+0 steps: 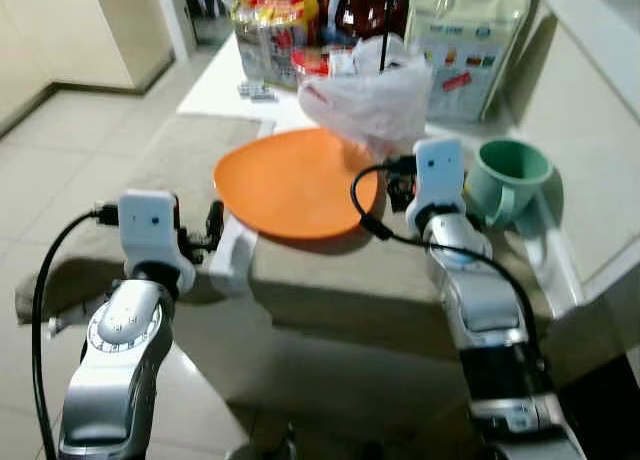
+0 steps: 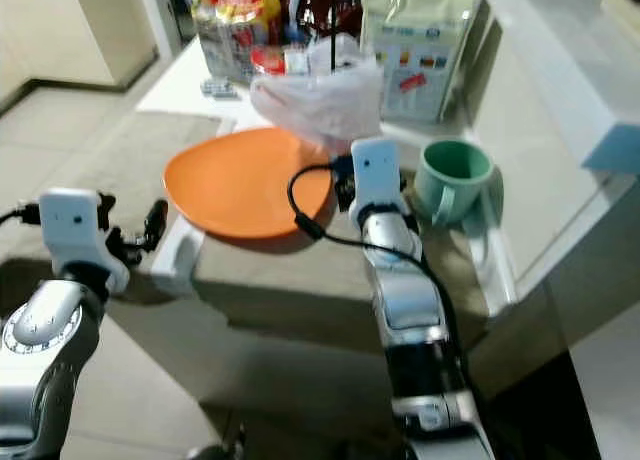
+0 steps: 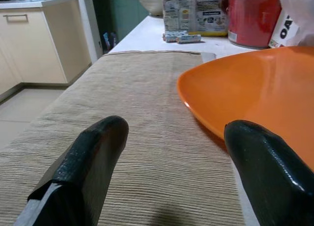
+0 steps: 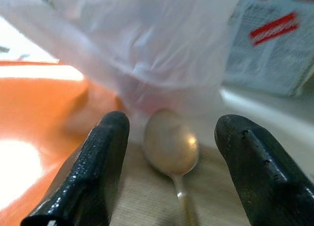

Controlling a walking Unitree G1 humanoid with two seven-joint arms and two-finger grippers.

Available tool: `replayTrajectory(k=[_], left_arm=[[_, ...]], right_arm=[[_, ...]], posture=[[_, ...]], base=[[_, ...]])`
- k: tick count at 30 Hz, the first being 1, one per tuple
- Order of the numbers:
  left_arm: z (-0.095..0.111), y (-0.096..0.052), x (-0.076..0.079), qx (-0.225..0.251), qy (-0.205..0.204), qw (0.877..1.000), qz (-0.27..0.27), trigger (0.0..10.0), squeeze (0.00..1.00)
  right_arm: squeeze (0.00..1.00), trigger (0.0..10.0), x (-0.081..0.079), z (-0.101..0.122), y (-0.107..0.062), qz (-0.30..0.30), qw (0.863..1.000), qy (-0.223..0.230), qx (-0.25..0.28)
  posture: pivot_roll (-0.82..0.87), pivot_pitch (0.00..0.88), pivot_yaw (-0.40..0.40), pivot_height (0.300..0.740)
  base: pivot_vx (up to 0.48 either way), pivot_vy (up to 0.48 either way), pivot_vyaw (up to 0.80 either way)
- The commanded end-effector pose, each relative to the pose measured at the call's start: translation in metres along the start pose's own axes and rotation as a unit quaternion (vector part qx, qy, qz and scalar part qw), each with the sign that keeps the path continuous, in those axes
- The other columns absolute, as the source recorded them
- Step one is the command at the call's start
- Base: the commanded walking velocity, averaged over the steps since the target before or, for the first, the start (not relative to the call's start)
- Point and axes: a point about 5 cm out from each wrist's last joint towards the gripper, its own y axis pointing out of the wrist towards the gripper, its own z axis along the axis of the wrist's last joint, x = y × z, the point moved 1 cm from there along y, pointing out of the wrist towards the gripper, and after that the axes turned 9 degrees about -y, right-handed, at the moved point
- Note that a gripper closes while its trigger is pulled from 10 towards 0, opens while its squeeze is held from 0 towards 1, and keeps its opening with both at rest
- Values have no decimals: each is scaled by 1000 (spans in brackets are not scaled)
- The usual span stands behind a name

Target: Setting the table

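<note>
Spoon (image 4: 171, 150), small, stiff, slippery, lying on the mat beside the orange plate (image 1: 290, 180); right gripper (image 4: 169, 152) spread astride the bowl, best pinched at its handle.

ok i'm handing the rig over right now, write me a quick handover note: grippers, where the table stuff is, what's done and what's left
Left gripper: open, empty, low over the beige placemat at the orange plate's left edge.
Right gripper: open, empty, fingers straddling the bowl of a spoon lying on the placemat between the plate and the green mug, right against a white plastic bag.
Done: plate and mug are on the placemat.
Left: likely grasp the spoon and place it beside the plate; the bag crowds the spoon, so close carefully.
</note>
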Motion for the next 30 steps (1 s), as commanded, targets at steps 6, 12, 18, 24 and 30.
replayTrajectory(k=[6, 12, 18, 24, 30], left_arm=[[2, 1, 1, 3, -1, 1000, 2, 10000, 0], [2, -1, 2, 4, -4, 1000, 3, 10000, 0], [2, -3, 0, 2, -2, 1000, 5, 10000, 0], [2, -4, 1, 0, -1, 1000, 2, 10000, 0], [3, -4, 1, 0, 0, 1000, 0, 10000, 0]], right_arm=[[0, 10000, 2, 5, 10, 25, 999, 17, -42], [0, 10000, 1, -17, 14, 34, 992, 18, -124], [0, 10000, 4, -31, 9, 22, 986, 18, -162], [0, 10000, -6, -49, 3, 37, 977, 34, -208], [0, 0, -9, -58, 1, 37, 973, 42, -224]], posture=[[-12, 44, 21, 740], [-3, 53, 18, 740], [-1, 60, 20, 740], [-4, 70, 28, 740], [3, 74, 29, 740]], base=[[0, 0, 0], [0, 0, 0], [0, 0, 0], [0, 0, 0], [0, 0, 0]])
